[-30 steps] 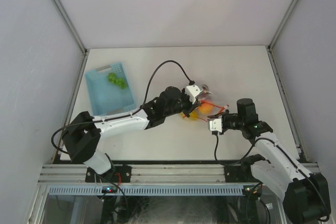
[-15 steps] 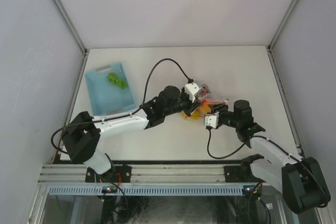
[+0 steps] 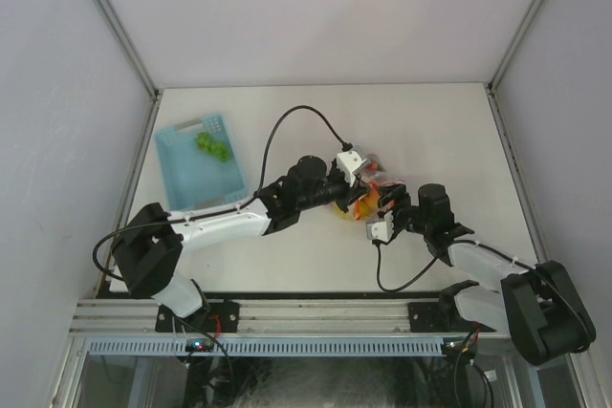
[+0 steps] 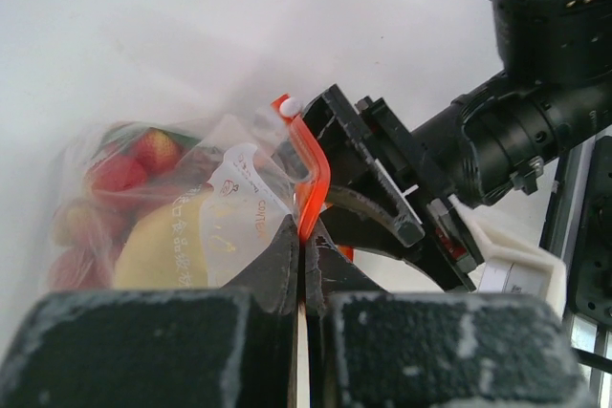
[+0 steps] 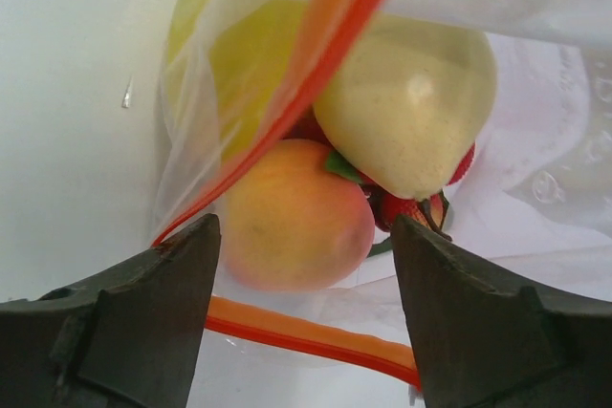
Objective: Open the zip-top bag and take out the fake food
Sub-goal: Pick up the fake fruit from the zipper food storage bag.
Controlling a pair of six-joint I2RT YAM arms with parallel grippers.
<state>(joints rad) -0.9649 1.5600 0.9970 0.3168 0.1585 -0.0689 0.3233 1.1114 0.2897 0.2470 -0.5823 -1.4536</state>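
Orange-red zip strip is my guide here. From overhead, the zip-top bag (image 3: 369,191) lies on the surface (image 3: 449,131) between the arms. The left gripper (image 3: 367,172) is at its left edge and the right gripper (image 3: 381,216) is just at its right side. I can't sort out the contact any finer from up there. On the left wrist camera, the left gripper (image 4: 301,253) is pinched tight on the bag's lip at the zip strip (image 4: 314,177), which climbs straight away from the fingertips. The fake food (image 4: 143,164) is bunched inside the plastic, ahead and to the left, and the right gripper (image 4: 361,193) is just past the strip on the right. On the right wrist camera, the right gripper (image 5: 304,241) is spread wide and grips nothing. One run of the strip (image 5: 320,64) slants across above, and the other lies crosswise low between the fingers. An orange fruit (image 5: 287,207) sits dead ahead in that gap. I judge the mouth is parted, so the right arm is the nearer one and should drive straight forward onto the fruit.
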